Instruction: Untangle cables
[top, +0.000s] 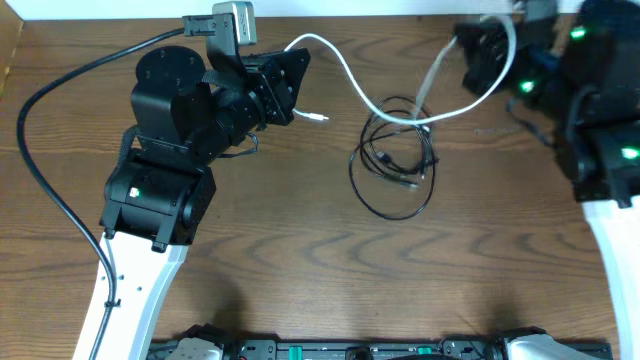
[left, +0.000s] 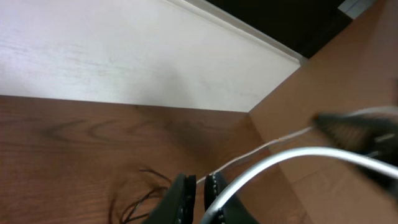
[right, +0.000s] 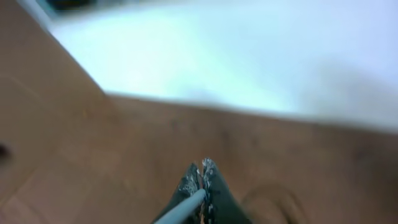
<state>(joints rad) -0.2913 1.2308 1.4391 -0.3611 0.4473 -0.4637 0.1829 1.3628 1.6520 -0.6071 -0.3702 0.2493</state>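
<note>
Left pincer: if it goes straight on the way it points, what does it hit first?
Likely nothing soon: ahead of the left pincer lies bare brown wooden tabletop, then the white wall; depth unclear.

Black-cased arms (top: 190, 110) (green lights (top: 630, 153)) on white links (top: 125, 290).

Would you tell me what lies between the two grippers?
The overhead view shows the white cable strung between left gripper and right gripper, crossing the black cable.
</note>
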